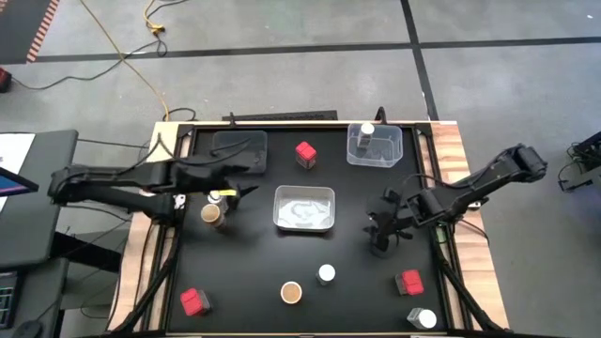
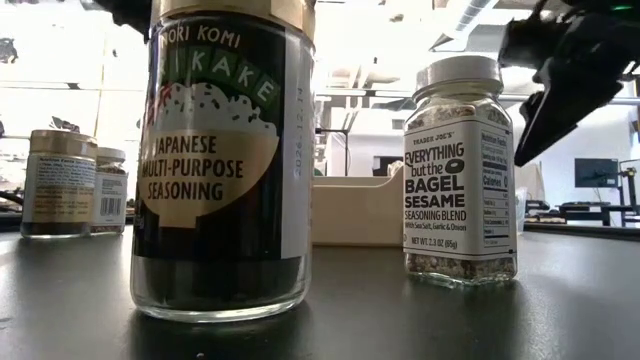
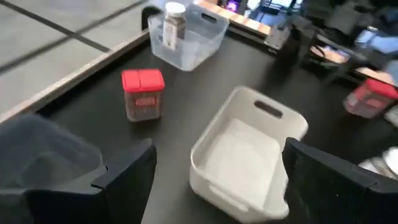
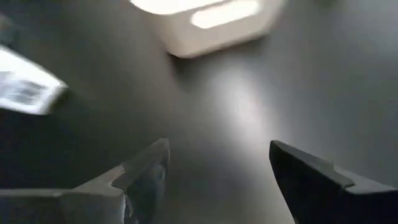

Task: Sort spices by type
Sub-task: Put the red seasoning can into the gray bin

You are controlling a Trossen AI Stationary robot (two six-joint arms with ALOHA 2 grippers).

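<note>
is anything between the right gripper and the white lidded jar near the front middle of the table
Nothing visible stands in the way. The right gripper, jaws open and empty, hangs over bare black table. The white-lidded jar stands apart, with the brown-topped jar on its far side from the gripper.

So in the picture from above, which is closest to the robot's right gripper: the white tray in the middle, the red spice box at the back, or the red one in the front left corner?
From the right gripper:
1. The white rectangular tray, at the table's middle.
2. The red blocky spice container at the back, beside the clear tub.
3. The red blocky spice container at the front left corner, farthest.
</note>
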